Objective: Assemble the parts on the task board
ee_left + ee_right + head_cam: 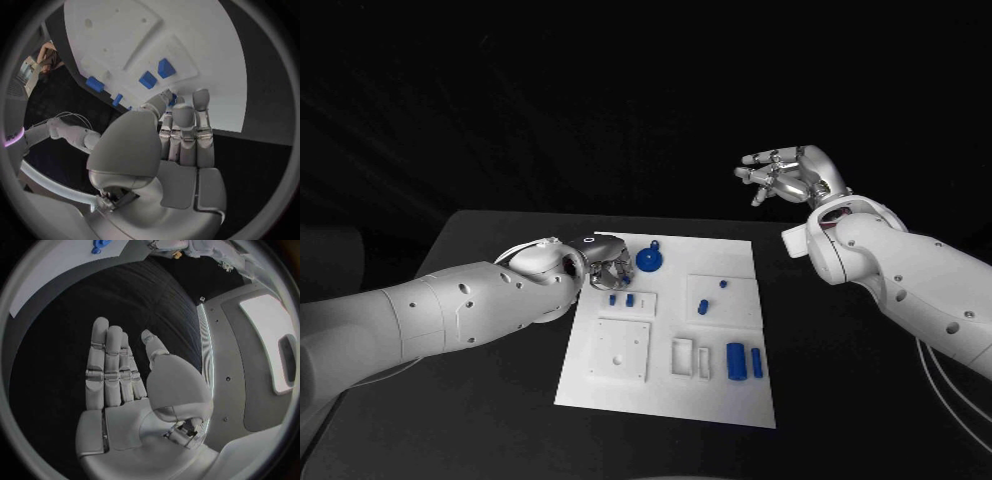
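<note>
right wrist: right hand (128, 405) fingers (109, 365) apart, seemingly empty

White arms (430, 315) dotted with dark screw holes — silver jointed hands (790, 175).

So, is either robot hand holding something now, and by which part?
The right robot hand holds nothing; its fingers are apart. The left robot hand is on the task board, but whether it grips a part cannot be told.

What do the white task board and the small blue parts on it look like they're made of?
White task board: probably matte plastic, with a flat, even, glare-free surface and moulded recesses. Small blue parts: likely plastic too, uniform saturated colour, smooth, no metallic shine. Neither is certain from looks.
</note>
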Controlling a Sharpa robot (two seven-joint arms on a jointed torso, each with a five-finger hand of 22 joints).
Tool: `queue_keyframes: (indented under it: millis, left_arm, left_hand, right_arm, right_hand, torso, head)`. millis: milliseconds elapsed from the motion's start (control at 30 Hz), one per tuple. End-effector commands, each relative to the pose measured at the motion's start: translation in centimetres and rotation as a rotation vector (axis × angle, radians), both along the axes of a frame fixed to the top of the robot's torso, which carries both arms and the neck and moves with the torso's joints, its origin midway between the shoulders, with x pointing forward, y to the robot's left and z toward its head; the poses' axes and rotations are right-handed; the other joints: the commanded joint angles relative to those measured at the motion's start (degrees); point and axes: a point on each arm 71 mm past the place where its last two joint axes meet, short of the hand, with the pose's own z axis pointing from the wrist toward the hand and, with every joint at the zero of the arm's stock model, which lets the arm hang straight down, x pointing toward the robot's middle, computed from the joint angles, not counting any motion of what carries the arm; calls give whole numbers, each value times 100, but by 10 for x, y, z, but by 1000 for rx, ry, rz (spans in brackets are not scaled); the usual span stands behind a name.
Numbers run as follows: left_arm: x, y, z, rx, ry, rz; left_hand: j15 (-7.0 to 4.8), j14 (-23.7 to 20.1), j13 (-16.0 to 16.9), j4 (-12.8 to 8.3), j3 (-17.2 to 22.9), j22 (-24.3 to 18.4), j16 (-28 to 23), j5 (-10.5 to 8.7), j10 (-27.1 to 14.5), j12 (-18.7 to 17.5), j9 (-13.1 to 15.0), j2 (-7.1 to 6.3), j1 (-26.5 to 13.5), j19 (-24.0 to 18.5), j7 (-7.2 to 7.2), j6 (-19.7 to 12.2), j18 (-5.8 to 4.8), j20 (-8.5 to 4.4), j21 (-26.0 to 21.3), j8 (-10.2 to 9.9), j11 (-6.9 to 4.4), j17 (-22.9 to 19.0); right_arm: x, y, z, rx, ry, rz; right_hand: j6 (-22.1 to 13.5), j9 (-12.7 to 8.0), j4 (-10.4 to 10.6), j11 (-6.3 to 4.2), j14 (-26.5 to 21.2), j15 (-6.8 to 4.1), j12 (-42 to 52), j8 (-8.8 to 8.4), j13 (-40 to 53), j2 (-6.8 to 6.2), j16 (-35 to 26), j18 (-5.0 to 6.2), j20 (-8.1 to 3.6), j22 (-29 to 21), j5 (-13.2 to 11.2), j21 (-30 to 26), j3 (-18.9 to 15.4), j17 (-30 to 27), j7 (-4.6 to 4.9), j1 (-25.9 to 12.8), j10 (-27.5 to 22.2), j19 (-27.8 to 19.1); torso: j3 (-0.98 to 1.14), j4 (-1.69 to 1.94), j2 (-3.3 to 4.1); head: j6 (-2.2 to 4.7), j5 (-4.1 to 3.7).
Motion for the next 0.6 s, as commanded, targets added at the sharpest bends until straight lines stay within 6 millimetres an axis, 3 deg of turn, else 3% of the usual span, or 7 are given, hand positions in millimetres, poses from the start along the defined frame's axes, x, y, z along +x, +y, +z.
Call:
queue_keyframes:
  millis: [33,133,233,333,600]
  left_arm:
    - [-2,-1,-6,34,38,-7]
    - [-2,-2,-8,40,42,-11]
    - [-3,-3,-9,41,42,-15]
    - [-4,-3,-9,40,40,-15]
    - [-3,-3,-8,29,20,-12]
  left_hand:
    - [34,6,-5,-1,29,104,34,-14,-27,-24,8,4,45,-23,-4,-26,84,22,27,14,11,-9]
    - [26,4,-3,-7,20,105,36,-19,19,-21,13,13,46,-25,-18,25,84,20,31,24,-5,-9]
    - [-33,4,-3,-34,-60,103,32,-26,250,-29,24,38,57,-24,-77,269,66,-15,36,32,-84,-12]
    - [-45,16,-1,-83,-173,104,28,-27,263,-23,16,100,70,-9,-78,290,19,-54,48,15,-95,-13]
    - [-11,13,-3,-108,-182,103,23,-37,115,-25,4,81,66,-16,-42,129,18,-44,58,4,-41,-13]
  right_arm:
    - [0,1,0,-4,-4,16]
    - [0,1,0,-4,-4,16]
    - [0,1,0,-4,-4,15]
    - [0,1,0,-4,-4,15]
    - [0,1,0,-4,-3,13]
  right_hand:
    - [47,-6,-6,10,-5,21,-38,-30,-10,-7,-11,43,52,-25,-15,29,36,-8,5,-74,-7,152]
    - [47,-6,-6,10,-5,21,-38,-30,-10,-7,-11,43,52,-25,-15,29,36,-8,5,-74,-7,152]
    - [47,-6,-6,10,-5,21,-38,-30,-10,-7,-11,43,52,-25,-15,29,36,-8,5,-74,-7,152]
    - [47,-6,-6,10,-5,21,-38,-30,-10,-7,-11,43,52,-25,-15,29,36,-8,5,-74,-7,152]
    - [47,-6,-6,10,-5,21,-38,-30,-10,-7,-11,43,52,-25,-15,29,36,-8,5,-74,-7,152]
  torso:
    - [-1,-1,1]
    - [-2,-1,0]
    - [-2,3,0]
    - [-3,4,0]
    - [-5,4,-1]
  head:
    - [-6,-3]
    - [-11,-2]
    - [-14,-8]
    - [-3,-8]
    - [-1,-7]
